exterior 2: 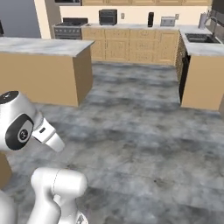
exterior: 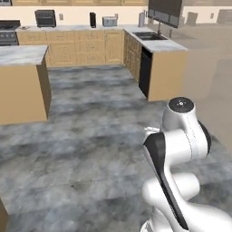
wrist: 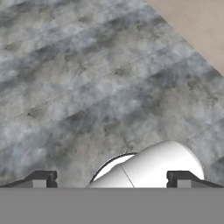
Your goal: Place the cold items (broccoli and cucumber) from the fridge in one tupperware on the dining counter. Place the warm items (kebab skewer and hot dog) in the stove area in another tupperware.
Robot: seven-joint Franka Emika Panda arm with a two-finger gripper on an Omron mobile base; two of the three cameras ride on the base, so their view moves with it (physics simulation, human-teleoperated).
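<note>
In the hand view my gripper (wrist: 111, 179) is open, its two dark fingertips (wrist: 43, 178) far apart at the bottom with nothing between them. It points down at the grey stone floor (wrist: 87, 78). The stove (exterior: 8, 32) stands at the back wall, also seen as the stove (exterior 2: 70, 25) in the right base view. An island counter (exterior: 20, 55) with a marble top stands ahead on the left, shown as the island counter (exterior 2: 39, 46) from the other side.
A counter run with a sink (exterior: 149, 36) juts out on the right, with a dark dishwasher front (exterior: 145, 72). A black toaster oven (exterior: 45, 18) and a toaster (exterior: 109, 21) sit on the back counter. Open floor (exterior: 90, 136) lies between me and the counters.
</note>
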